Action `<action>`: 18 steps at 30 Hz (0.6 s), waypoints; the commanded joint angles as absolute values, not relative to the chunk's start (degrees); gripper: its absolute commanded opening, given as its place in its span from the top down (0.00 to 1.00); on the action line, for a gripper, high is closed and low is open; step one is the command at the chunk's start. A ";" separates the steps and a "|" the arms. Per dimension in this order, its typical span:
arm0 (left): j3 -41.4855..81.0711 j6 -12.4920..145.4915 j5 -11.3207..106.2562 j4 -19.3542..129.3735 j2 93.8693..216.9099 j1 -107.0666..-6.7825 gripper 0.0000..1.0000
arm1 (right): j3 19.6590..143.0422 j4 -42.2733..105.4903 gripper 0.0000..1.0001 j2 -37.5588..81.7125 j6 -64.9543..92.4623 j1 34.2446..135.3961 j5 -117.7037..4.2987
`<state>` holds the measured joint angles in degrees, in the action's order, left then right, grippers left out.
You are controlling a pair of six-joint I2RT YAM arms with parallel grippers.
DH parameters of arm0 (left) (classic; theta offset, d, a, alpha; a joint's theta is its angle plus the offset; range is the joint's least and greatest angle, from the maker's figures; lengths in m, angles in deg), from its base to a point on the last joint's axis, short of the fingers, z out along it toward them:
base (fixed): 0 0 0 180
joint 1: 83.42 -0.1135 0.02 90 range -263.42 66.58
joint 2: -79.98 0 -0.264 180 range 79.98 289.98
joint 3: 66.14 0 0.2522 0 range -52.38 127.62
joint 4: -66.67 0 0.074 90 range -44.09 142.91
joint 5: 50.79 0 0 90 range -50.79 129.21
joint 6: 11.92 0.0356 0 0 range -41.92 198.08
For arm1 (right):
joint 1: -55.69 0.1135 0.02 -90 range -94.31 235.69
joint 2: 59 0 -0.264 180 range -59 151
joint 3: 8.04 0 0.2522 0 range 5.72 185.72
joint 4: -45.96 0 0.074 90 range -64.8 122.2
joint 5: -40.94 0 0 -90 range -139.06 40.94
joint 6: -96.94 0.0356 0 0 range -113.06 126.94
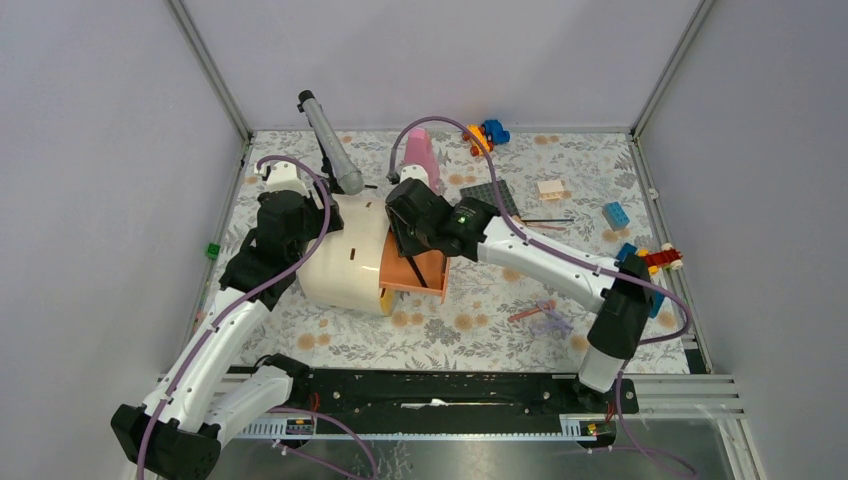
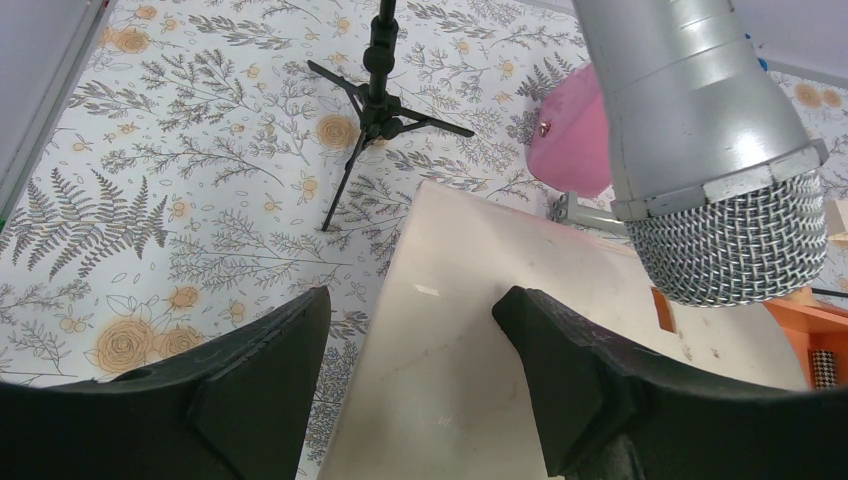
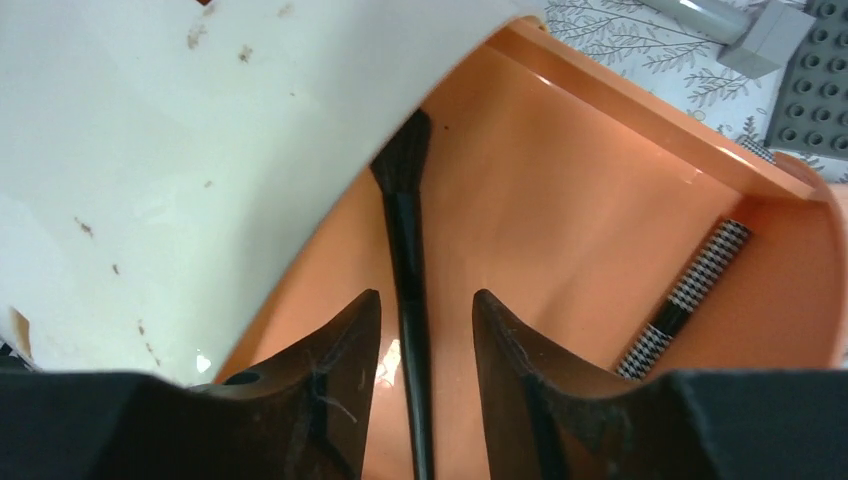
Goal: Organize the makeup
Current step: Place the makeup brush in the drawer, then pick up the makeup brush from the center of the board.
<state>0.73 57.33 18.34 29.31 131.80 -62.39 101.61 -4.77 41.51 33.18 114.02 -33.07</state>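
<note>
A cream rounded case (image 1: pixel 335 265) stands mid-table with its orange drawer (image 1: pixel 405 275) pulled out to the right. My right gripper (image 1: pixel 408 245) hangs over the drawer, open (image 3: pixel 427 296). A thin black brush (image 3: pixel 405 230) lies on the drawer floor (image 3: pixel 560 170) between its fingers, with a gap on each side. A black-and-white checkered stick (image 3: pixel 690 290) lies at the drawer's right side. My left gripper (image 1: pixel 305 215) is open and empty (image 2: pixel 410 310) above the case's top (image 2: pixel 480 350). Another thin brush (image 1: pixel 545 220) lies on the table.
A silver microphone (image 1: pixel 330 150) on a black tripod (image 2: pixel 375 110) stands behind the case, close over my left gripper. A tall pink cone bottle (image 1: pixel 418 155), a dark studded plate (image 1: pixel 492 195) and toy bricks (image 1: pixel 615 214) lie behind and right. A lilac item (image 1: pixel 550 322) and a reddish stick (image 1: pixel 525 314) lie front right.
</note>
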 commanded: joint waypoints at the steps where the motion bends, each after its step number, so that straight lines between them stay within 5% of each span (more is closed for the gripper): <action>1: 0.18 58.30 18.73 29.11 131.71 -62.60 0.25 | 100.06 -2.10 0.52 34.80 34.51 114.14 -29.95; 11: 0.18 58.30 18.74 29.09 131.60 -62.59 0.25 | 88.36 4.53 0.53 19.84 41.29 112.93 -13.87; 18: 0.09 58.30 18.83 29.10 131.67 -62.59 0.25 | 75.69 1.97 0.48 11.57 52.93 96.99 -13.94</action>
